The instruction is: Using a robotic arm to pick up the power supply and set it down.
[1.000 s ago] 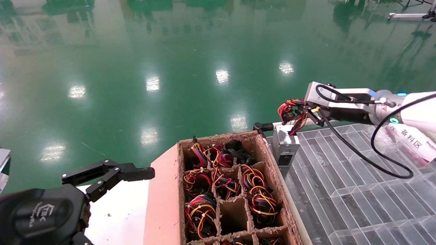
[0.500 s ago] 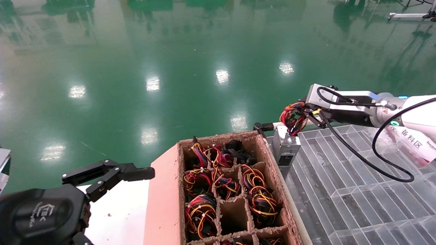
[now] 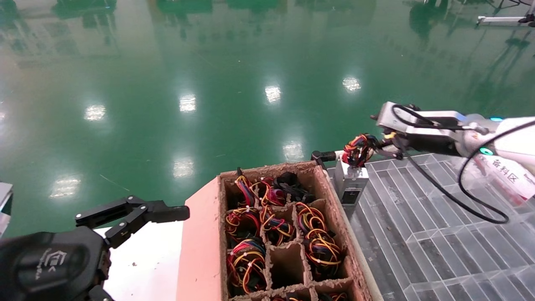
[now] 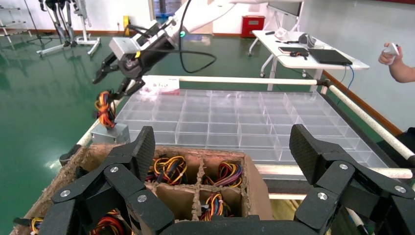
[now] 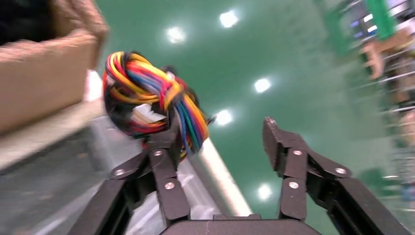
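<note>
The power supply (image 3: 351,183) stands upright in the far left corner cell of the clear grid tray (image 3: 439,238), its black socket panel facing me. Its tied wire bundle (image 3: 356,150) rests on top. The robotic arm (image 3: 512,131) reaches in from the right, and my right gripper (image 3: 383,144) is open just beside the bundle. In the right wrist view the bundle (image 5: 147,95) lies against one finger (image 5: 166,147) of the right gripper (image 5: 220,142), with nothing between the pads. The left wrist view shows the power supply (image 4: 108,133) below the right gripper (image 4: 116,82). My left gripper (image 3: 140,213) (image 4: 222,147) is parked open at the near left.
A cardboard divider box (image 3: 324,184) holding several wire bundles sits right next to the tray's left side. A white rail (image 4: 244,80) runs along the tray's far edge. A person's hand (image 4: 397,61) and a desk (image 4: 303,51) are farther off. Green floor lies beyond.
The right gripper held the power supply by its wire bundle in the tray corner, then opened. The bundle now rests on the power supply. The left arm has not moved.
</note>
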